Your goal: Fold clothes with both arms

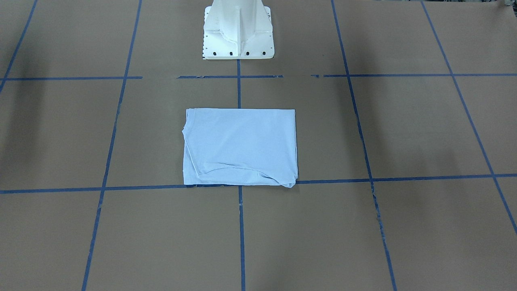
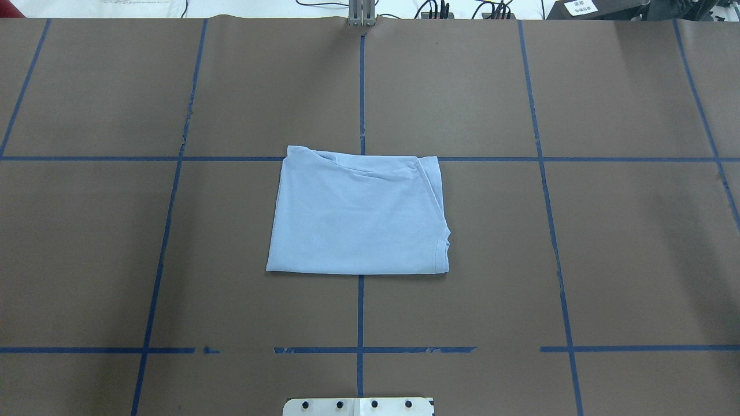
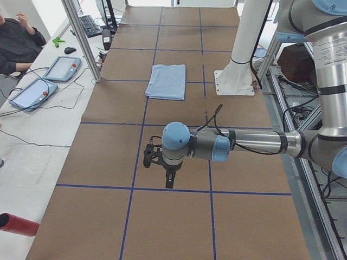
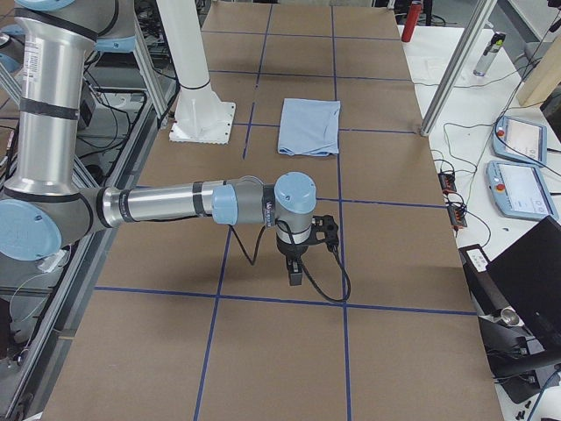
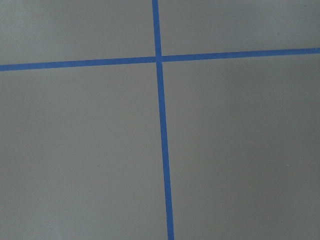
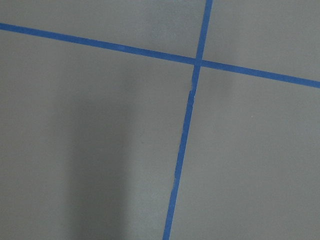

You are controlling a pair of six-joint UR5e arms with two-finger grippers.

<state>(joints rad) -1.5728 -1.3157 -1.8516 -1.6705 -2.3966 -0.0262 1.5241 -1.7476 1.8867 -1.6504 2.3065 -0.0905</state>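
Observation:
The light blue T-shirt [image 2: 358,214] lies folded into a flat rectangle at the table's middle, also in the front-facing view [image 1: 240,146] and both side views [image 3: 166,81] [image 4: 308,125]. Its chest print, collar and label are hidden. My left gripper [image 3: 169,180] hangs over bare table far out at the left end, well away from the shirt. My right gripper [image 4: 294,272] hangs over bare table far out at the right end. Neither holds anything I can see. They show only in the side views, so I cannot tell whether they are open or shut.
The brown table [image 2: 115,242] carries a blue tape grid. The white pedestal base [image 1: 238,30] stands behind the shirt. Tablets [image 3: 62,69] and cables lie on a side bench, where a seated person [image 3: 19,38] is. A red bottle [image 3: 19,225] stands near that bench's end.

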